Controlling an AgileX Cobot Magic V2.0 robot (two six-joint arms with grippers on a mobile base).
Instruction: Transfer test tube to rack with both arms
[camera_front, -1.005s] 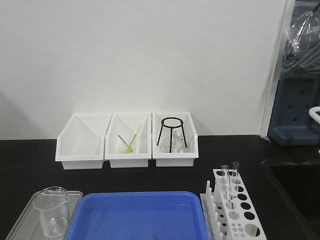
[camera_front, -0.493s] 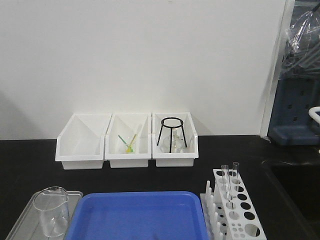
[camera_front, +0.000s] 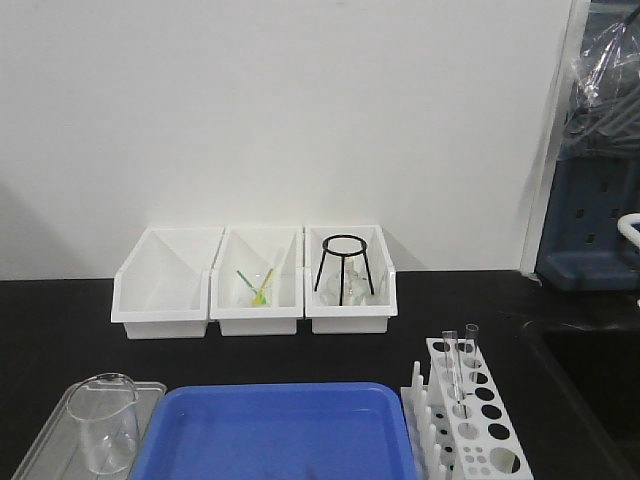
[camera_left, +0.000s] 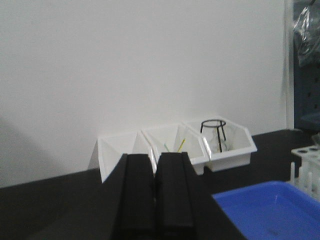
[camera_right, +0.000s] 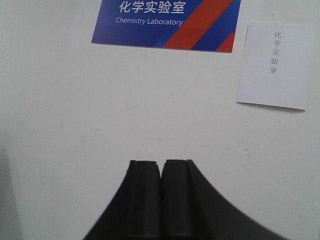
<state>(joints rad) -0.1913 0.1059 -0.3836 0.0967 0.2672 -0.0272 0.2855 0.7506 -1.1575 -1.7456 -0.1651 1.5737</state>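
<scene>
Clear glass test tube (camera_front: 452, 366): upright in white rack (camera_front: 478, 420), right of blue tray (camera_front: 275, 432). Left gripper (camera_left: 154, 165) and right gripper (camera_right: 161, 172): fingers pressed together, holding nothing.

The left gripper (camera_left: 154, 172) fills the lower middle, its two black fingers pressed together with nothing between them. Beyond it, three white bins (camera_left: 175, 150) sit side by side against the white wall, the rightmost holding a black wire stand (camera_left: 214, 132). A blue tray (camera_left: 265, 210) lies at lower right, beside the white rack (camera_left: 305, 167) at the frame's edge.
</scene>
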